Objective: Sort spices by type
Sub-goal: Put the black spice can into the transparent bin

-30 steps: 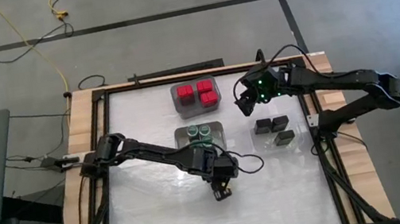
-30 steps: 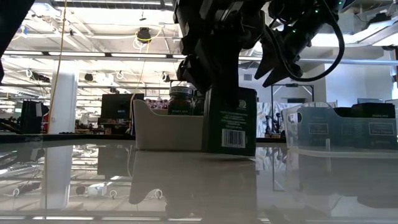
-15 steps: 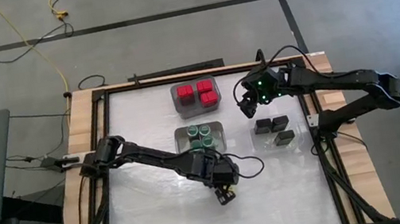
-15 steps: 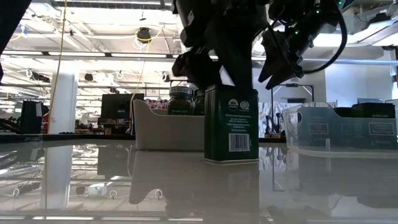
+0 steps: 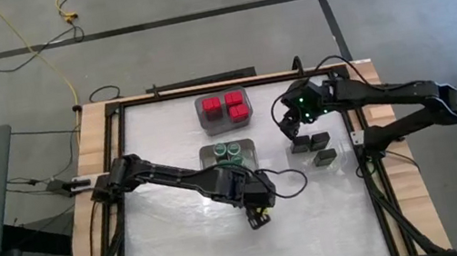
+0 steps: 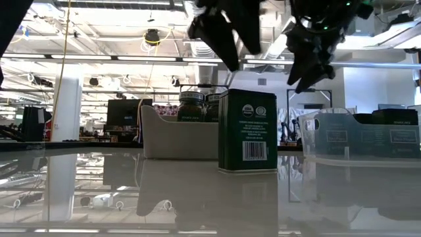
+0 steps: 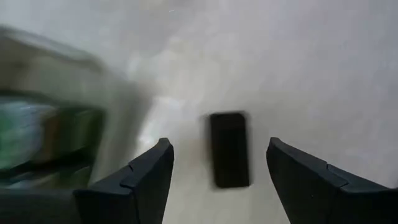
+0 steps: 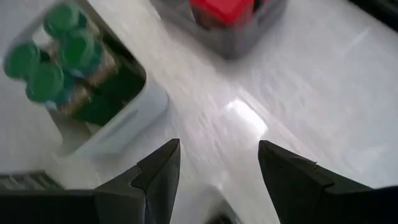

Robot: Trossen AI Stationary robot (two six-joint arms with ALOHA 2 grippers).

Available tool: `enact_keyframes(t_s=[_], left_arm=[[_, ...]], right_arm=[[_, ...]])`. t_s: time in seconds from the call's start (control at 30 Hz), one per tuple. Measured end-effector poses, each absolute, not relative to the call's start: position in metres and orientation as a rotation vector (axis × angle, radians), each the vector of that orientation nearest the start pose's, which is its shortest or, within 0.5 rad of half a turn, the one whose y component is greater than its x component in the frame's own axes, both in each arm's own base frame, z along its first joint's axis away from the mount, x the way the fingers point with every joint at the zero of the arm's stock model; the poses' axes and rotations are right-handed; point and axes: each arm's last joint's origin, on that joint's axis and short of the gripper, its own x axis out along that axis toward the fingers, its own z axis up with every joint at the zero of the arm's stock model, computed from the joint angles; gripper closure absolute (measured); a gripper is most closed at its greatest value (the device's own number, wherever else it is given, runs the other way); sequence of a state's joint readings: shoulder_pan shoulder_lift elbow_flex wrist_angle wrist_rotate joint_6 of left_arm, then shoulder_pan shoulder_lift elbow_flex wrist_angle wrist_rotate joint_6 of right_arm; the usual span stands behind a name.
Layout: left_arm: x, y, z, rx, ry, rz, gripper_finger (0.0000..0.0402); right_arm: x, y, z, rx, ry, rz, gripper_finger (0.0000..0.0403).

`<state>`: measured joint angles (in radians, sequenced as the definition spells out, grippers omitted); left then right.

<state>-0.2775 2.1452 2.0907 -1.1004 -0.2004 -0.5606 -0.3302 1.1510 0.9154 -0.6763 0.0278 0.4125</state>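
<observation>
High view, left to right. Left gripper low of centre, fingers spread, released above a dark tin; in the low view the tin stands upright on the table, clear of the fingers. Above it, green-lidded jars in a bin; red-topped containers in the upper bin. Right gripper centre-right, jaws apart, empty, just beside three dark tins, probably in a clear bin.
</observation>
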Motion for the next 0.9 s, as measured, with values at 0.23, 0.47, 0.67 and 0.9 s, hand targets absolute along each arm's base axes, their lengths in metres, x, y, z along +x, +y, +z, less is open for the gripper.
enact_keyframes(t_s=[0.23, 0.47, 0.67, 0.9], left_arm=[[0.426, -0.116, 0.29, -0.07, 1.161, 0.224, 0.0154], [0.412, -0.106, 0.282, 0.162, 1.228, 0.347, 0.0154], [0.37, -0.077, 0.286, 0.191, 1.13, 0.306, 0.0154], [0.27, -0.038, 0.295, 0.136, 1.013, 0.325, 0.0154]], right_arm=[[0.196, -0.05, 0.289, 0.653, 0.9, -0.62, 0.0159], [0.195, 0.0, 0.305, 0.689, 0.894, -0.683, 0.0159], [0.188, 0.05, 0.307, 0.852, 0.825, -0.765, 0.0163], [0.209, 0.11, 0.276, 1.143, 0.748, -0.892, 0.0183]])
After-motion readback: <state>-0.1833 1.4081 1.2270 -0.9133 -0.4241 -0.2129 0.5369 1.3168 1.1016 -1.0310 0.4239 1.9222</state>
